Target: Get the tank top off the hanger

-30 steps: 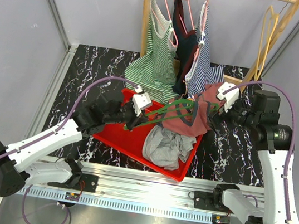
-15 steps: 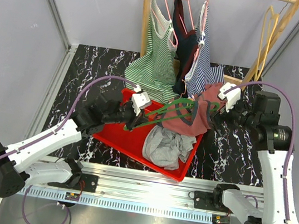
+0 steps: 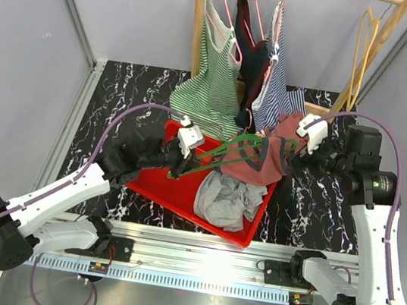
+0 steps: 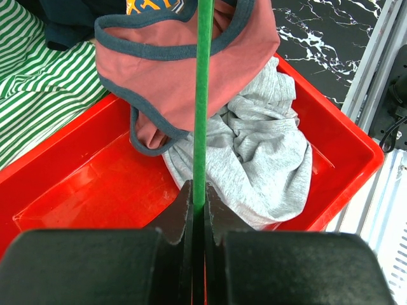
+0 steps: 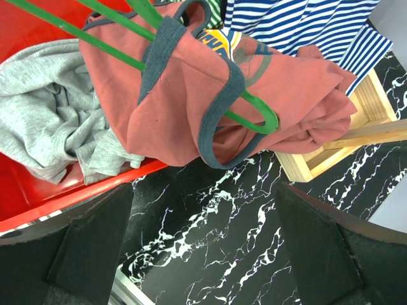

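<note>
The tank top is dusty red with dark blue-grey trim and hangs on a green hanger held across the red tray. My left gripper is shut on the hanger's bar. In the left wrist view the green hanger runs up from my left gripper into the tank top. My right gripper stands open just right of the garment. In the right wrist view the right gripper is over the table, below the tank top, and the hanger's end pokes through a strap.
A red tray holds a crumpled grey garment. Behind it a wooden rack carries a green-striped top, a dark top and a blue-striped top. Its wooden base lies by the tank top. Yellow hangers hang at the right.
My left gripper has kept the hanger where it was. The right gripper has shifted a little to the right and stays open.
</note>
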Robot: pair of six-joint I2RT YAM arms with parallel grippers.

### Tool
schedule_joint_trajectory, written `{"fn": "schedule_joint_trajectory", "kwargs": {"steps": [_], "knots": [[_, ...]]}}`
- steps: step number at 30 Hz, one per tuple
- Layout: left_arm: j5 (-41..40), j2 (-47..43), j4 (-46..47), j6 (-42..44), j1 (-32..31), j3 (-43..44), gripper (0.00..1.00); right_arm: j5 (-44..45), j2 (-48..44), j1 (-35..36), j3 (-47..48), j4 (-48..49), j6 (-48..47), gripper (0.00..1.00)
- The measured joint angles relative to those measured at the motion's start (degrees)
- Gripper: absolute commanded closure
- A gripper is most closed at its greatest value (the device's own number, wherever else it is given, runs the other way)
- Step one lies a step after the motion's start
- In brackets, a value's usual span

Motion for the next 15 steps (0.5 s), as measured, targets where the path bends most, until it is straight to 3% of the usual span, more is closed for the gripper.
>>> {"fn": "schedule_joint_trajectory", "kwargs": {"steps": [15], "knots": [[0.59,-0.46,1.36,-2.84,0.37,-0.15,1.0,-0.2,-0.28,-0.15,0.0,-1.03,-0.15,0.0]]}}
